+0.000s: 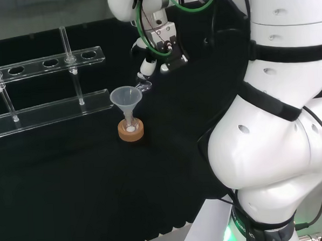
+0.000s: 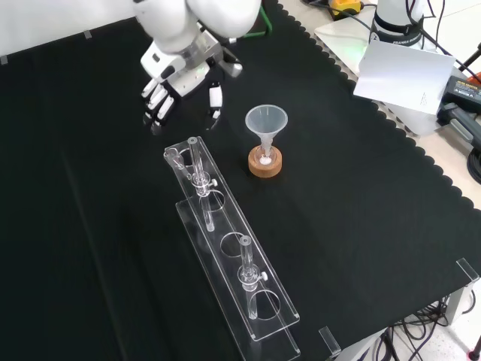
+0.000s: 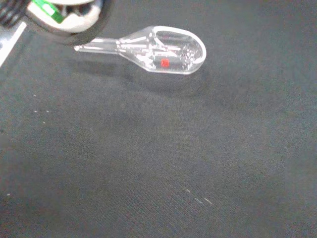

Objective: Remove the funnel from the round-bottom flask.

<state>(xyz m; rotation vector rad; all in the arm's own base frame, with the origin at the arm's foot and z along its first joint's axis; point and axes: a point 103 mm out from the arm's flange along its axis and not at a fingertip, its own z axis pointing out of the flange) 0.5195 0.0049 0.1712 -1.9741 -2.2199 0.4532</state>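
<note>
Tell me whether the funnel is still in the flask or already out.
Still in. The funnel stands upright, its stem down in the flask on the cork ring; the hand hovers apart, fingers relaxed, holding nothing.

Bright even overhead light; glare on white arm link [image 1: 269, 120]; soft shadows on cloth [image 2: 338, 226].

The counter [image 2: 361, 195] wears matt black cloth, finely woven, with a scalloped edge. The funnel [image 2: 266, 122] is translucent, frosted-looking plastic or glass, smooth. It sits in a flask [image 2: 264, 156] of clear glass, hard to make out, on a stand [image 2: 266, 167] of brown cork, dull and grainy. The rack [image 2: 225, 248] is clear, glossy plastic. A scoop [image 3: 158, 49] is clear and glossy too. The hand [image 2: 176, 79] is smooth white and black plastic, and the arm [image 1: 278, 93] is glossy white.
</note>
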